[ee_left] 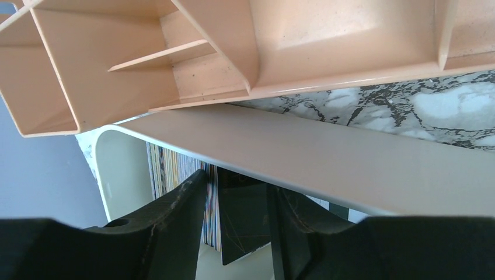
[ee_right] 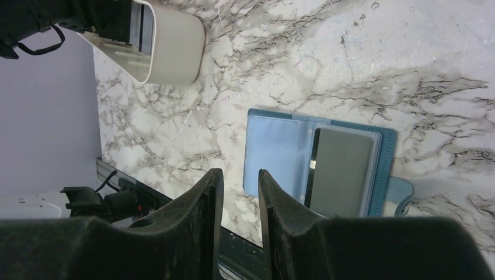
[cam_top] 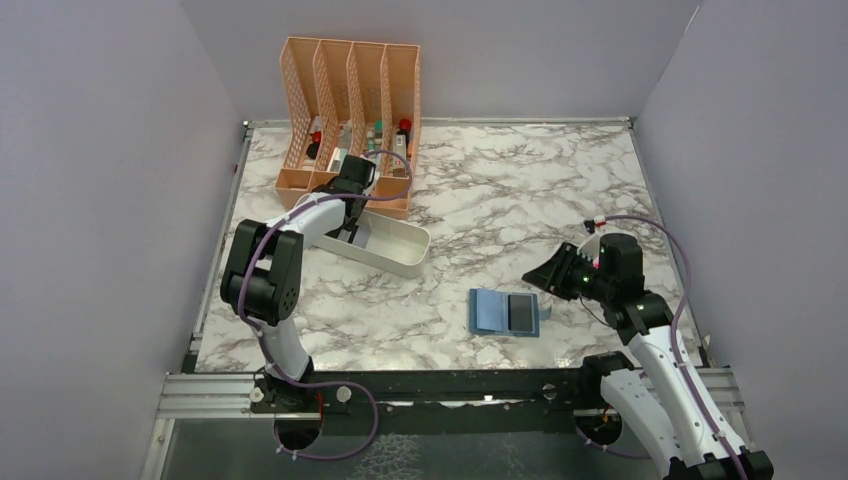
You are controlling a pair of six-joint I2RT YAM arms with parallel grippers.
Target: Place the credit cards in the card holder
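The teal-blue card holder (cam_top: 490, 311) lies open on the marble table, also in the right wrist view (ee_right: 274, 154). A grey credit card (cam_top: 521, 312) sits in its right half (ee_right: 341, 172). My right gripper (cam_top: 545, 275) hovers just right of the holder, empty, its jaws a narrow gap apart (ee_right: 240, 172). My left gripper (cam_top: 352, 228) reaches down into the white tray (cam_top: 400, 250). In the left wrist view its jaws (ee_left: 238, 182) are open on either side of a dark card (ee_left: 242, 221) standing in the tray, with a row of many cards on edge beside it.
The peach mesh organizer (cam_top: 350, 80) stands right behind the tray, holding small bottles with red and black caps; its base fills the top of the left wrist view (ee_left: 321, 41). The tray rim (ee_left: 327, 157) crosses just above my left fingers. Walls enclose the table.
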